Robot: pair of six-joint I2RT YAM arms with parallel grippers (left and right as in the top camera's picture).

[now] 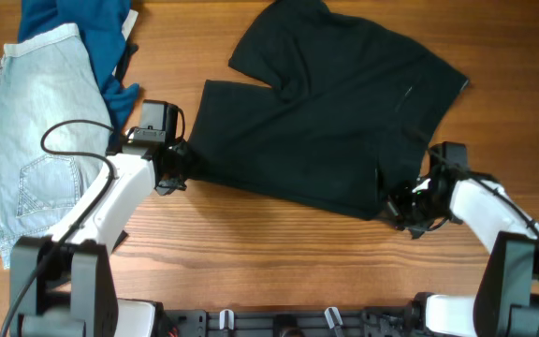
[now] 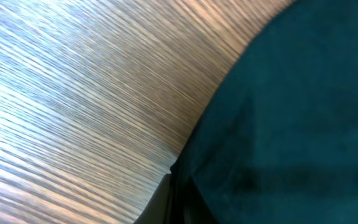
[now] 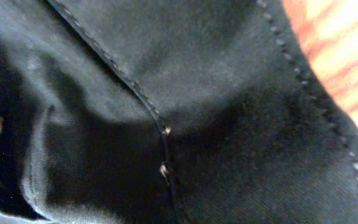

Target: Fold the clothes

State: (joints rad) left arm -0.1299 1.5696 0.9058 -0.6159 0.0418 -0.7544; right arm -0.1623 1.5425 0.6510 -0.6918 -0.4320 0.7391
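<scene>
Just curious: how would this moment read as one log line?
left pincer: at black shorts left hem corner | right pincer: at right hem corner | grip: unclear

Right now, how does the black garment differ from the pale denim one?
The black garment is dark and plain; the denim piece is pale with a stitched pocket. The black garment spreads wide mid-table; the denim piece lies narrow at the left. The left gripper and right gripper meet the black garment's near corners; neither touches the denim piece. Both lie on the wooden table.
</scene>
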